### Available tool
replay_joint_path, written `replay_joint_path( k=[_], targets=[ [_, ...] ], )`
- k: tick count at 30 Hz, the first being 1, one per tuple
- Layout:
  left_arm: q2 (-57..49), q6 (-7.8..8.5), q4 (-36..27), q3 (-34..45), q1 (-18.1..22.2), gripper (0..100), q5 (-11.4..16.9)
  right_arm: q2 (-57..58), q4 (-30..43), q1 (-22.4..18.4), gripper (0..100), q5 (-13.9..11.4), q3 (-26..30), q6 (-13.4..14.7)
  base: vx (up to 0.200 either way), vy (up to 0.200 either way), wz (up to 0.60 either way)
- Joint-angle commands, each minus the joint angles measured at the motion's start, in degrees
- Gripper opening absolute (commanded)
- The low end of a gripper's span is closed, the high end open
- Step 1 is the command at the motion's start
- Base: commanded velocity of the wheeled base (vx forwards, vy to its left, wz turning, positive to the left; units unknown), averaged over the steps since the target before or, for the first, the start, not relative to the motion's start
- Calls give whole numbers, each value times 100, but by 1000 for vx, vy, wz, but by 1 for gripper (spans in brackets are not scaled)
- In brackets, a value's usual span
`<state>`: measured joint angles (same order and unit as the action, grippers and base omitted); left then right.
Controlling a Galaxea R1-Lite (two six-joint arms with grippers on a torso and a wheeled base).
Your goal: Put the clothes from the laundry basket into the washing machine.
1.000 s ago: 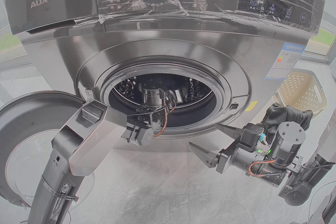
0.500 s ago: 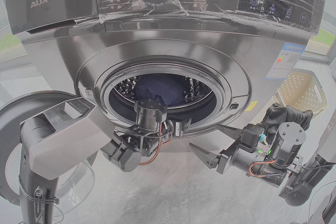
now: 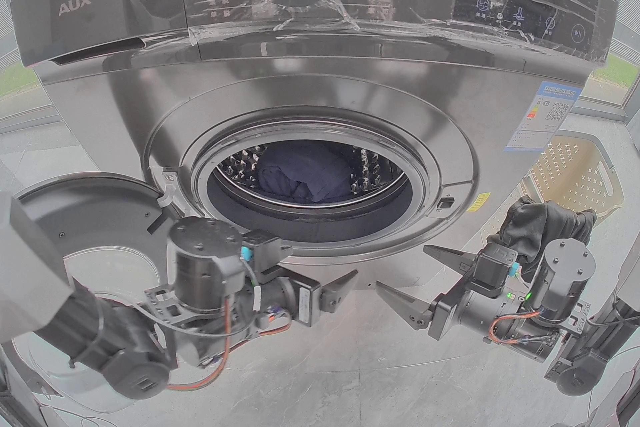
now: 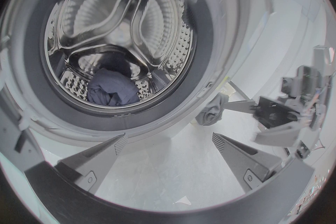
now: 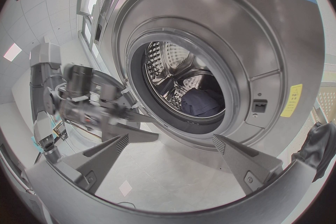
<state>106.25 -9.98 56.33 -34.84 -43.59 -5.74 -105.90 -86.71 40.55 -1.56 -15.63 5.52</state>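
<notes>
Left gripper (image 4: 168, 139) sits low on the near side of the washing machine (image 3: 333, 81) opening, fingers spread, holding nothing. A dark blue garment (image 3: 303, 171) lies at the bottom of the drum (image 4: 115, 25), so we count that piece as loaded. The door (image 3: 87, 215) is swung open to the left, which keeps the opening free. Right gripper (image 3: 403, 267) is just right of the left one, fingers also spread and empty. Behind it a black garment (image 3: 543, 225) is draped over the rim of the laundry basket (image 3: 573, 171), right of the machine. We judge that piece is next, and the right arm is nearer to it.
</notes>
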Motion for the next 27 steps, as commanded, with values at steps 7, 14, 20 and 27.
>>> replay_joint_path(
  k=[7,14,20,27],
  targets=[
    [-2249,-30,150,1858,-246,100,3,1168,40,-688,100,-2,1088,-86,-114,0,0],
    [-3313,-39,141,2614,-26,100,29,1502,67,-1365,100,-29,1563,-78,-200,0,0],
    [-4631,-12,-219,3009,132,100,82,2100,524,-1743,100,7,1563,-209,-200,0,0],
    [-5589,40,-1124,3097,352,100,100,3067,2369,-1725,100,578,1563,-139,-200,0,0]
  ],
)
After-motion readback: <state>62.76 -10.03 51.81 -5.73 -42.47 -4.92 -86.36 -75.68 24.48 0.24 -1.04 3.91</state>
